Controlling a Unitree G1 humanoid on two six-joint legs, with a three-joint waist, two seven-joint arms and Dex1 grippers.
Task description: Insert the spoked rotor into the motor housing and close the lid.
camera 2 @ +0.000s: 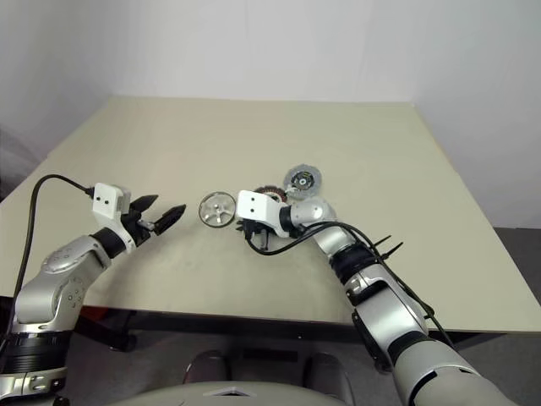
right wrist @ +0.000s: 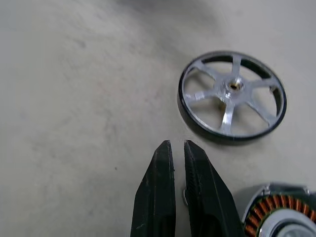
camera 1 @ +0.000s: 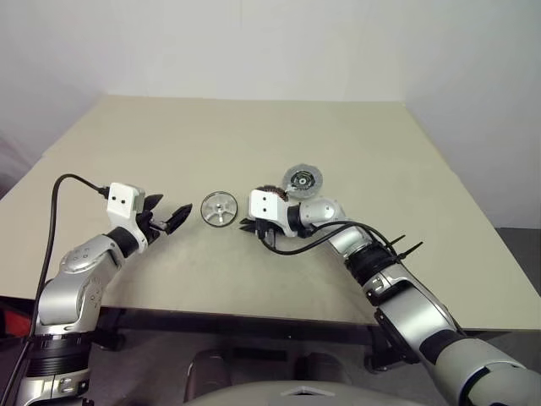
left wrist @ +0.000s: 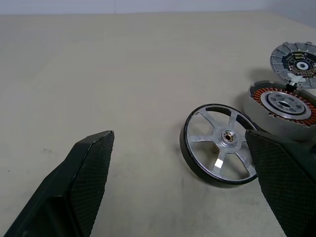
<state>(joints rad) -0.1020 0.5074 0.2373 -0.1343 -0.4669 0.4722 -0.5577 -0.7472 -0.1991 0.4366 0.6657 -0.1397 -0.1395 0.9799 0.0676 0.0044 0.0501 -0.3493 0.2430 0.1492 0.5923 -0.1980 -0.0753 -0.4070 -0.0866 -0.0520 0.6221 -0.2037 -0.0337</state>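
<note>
**Rotor lying free on the bench, housing open beside it**

A wide beige bench [camera 1: 254, 144] carries everything, with the parts gathered near its front middle. The left gripper [camera 1: 172, 220] is held level just off the rotor's left side, its fingers [left wrist: 86, 182] spread wide — a stance that seems meant for receiving or steadying the part rather than gripping it yet. The right gripper [right wrist: 178, 148] is angled down toward the bench just beside the rotor, between it and the housing; its fingers [right wrist: 160, 192] are pressed almost together with nothing between them, so a nudge or a fresh opening is judged likelier than a grasp at this instant.

The motor housing [left wrist: 281, 106] is seen resting on the bench with its copper windings exposed, the cavity facing up and ready for loading. Its lid [left wrist: 296, 58] is swung back on the far side, hinged open so the way in is unobstructed.

The spoked rotor [right wrist: 232, 96] lies tilted on the bench, apart from the housing and touched by neither gripper — insertion is not yet begun.
</note>
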